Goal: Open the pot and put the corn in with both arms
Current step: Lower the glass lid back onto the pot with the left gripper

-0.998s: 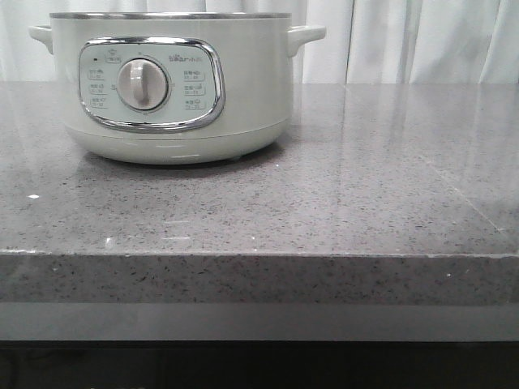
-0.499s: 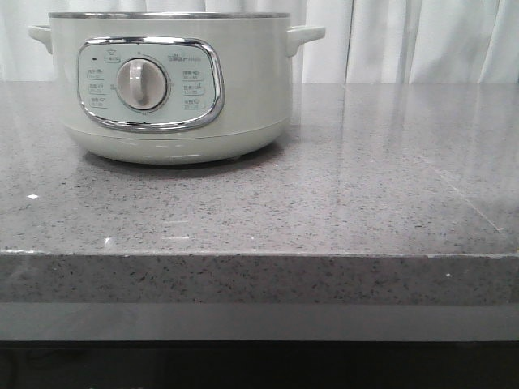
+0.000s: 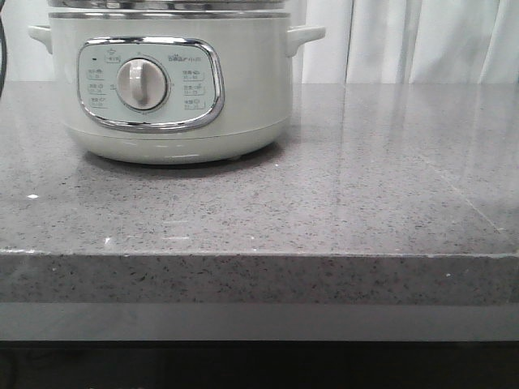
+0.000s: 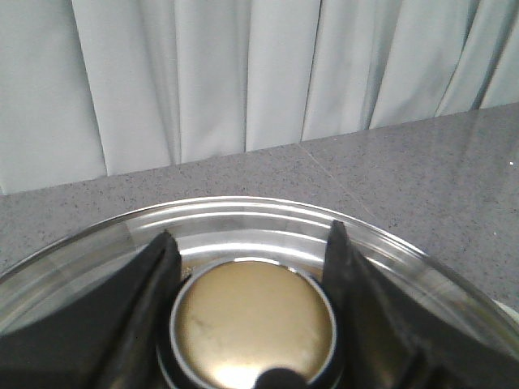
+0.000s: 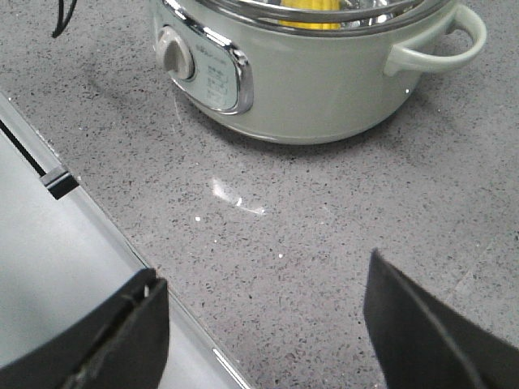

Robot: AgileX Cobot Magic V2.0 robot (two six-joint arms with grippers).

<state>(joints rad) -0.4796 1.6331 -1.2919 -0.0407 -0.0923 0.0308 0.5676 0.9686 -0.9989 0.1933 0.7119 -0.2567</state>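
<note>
Front view: half a second back the pot [image 3: 169, 85] showed a bare rim; now you see a glass lid [image 3: 166, 4] band above it.
Left claw [image 4: 251, 267]: clamped on the lid's brass knob [image 4: 253, 322].
Right claw [image 5: 259, 324]: spread wide, empty, over the worktop [image 5: 324, 211].
Corn [image 5: 308, 14]: yellow inside the pot, probably the cob.
Meaning: corn is in; you're closing up.

The pot [image 3: 170, 89] is pale cream-white with a chrome-framed panel and a silvery rim; the corn [image 5: 312, 14] inside shows bright yellow. The worktop [image 3: 340, 186] is speckled grey stone. The lid's knob [image 4: 253, 322] is brassy gold, between black fingers [image 4: 150, 279].
</note>
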